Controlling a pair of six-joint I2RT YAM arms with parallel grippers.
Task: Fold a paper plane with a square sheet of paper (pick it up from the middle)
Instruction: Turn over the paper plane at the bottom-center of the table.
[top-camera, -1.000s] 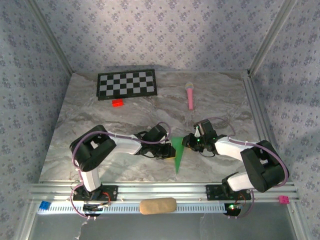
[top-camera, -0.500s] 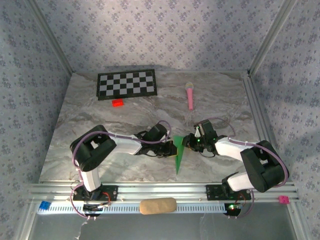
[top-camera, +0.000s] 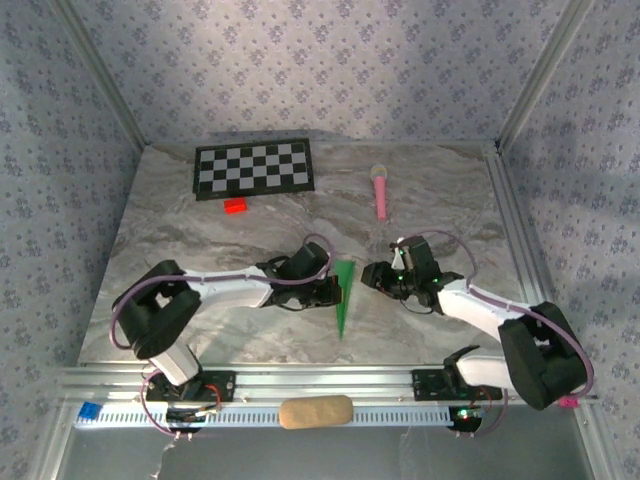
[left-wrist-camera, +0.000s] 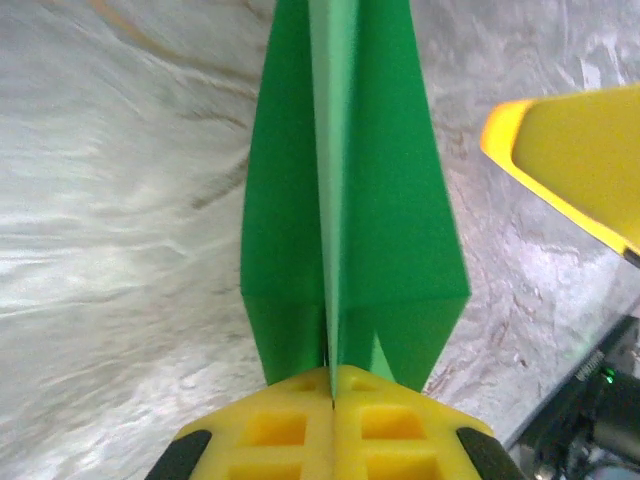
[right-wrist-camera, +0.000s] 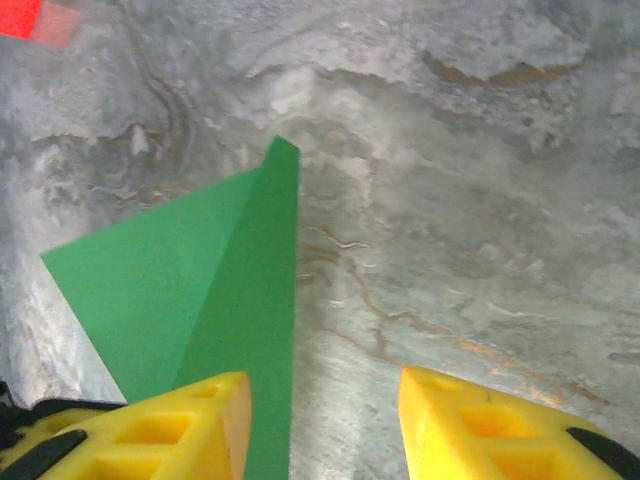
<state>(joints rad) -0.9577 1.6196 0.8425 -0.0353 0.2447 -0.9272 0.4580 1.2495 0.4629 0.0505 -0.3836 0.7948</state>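
The left gripper (left-wrist-camera: 332, 402) has its moulded yellow pads pressed together on the centre crease of the paper plane (left-wrist-camera: 345, 210), a smooth, bright green dart whose narrowing end runs off the frame at 12 o'clock (the pinched part is hidden between the pads). The right gripper (right-wrist-camera: 320, 420) holds its fingers apart over the veined grey marble table (right-wrist-camera: 480, 200), and the finger at 7 o'clock overlaps the plane's edge. From above, the plane lies mid-table between both grippers, tip towards 6 o'clock.

Soft even light, faint shadows; top view sharp, wrist views blurry close-up, esp. btm edge.
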